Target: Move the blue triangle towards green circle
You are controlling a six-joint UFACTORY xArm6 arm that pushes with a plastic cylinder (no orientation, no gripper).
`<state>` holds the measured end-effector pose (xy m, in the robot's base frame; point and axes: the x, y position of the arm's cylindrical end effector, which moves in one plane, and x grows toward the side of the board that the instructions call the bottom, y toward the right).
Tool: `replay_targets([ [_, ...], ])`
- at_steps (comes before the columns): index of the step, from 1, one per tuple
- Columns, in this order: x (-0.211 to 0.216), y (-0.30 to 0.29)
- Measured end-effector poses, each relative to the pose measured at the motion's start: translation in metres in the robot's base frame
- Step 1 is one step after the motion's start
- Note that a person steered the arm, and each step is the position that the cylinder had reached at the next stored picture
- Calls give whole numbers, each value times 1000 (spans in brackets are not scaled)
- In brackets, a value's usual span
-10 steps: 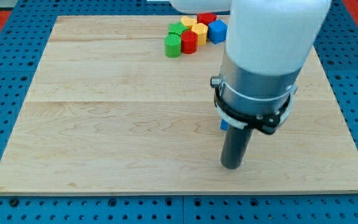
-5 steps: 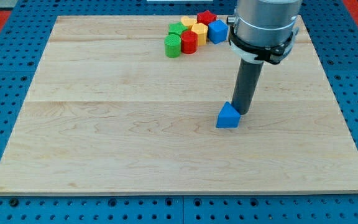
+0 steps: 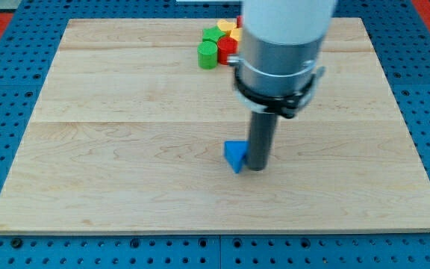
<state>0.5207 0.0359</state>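
My tip (image 3: 257, 167) sits right against the right side of the blue triangle (image 3: 234, 155) just below mid-frame on the wooden surface (image 3: 125, 149), no jaws on this rod, nothing held, while the green circle (image 3: 207, 54) waits well apart near the top beside other blocks.

Arm (image 3: 282, 45) cut off at the view's top; hiding part of the top cluster. Blue triangle (image 3: 234, 155) partly covered by rod.
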Motion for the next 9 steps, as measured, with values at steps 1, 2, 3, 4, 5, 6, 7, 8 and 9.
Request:
replay_targets([
  [1, -4, -56],
  [2, -32, -109],
  [3, -72, -140],
  [4, -115, -172],
  [5, -157, -195],
  [6, -197, -195],
  [7, -184, -195],
  [8, -170, -195],
  [9, -174, -149],
])
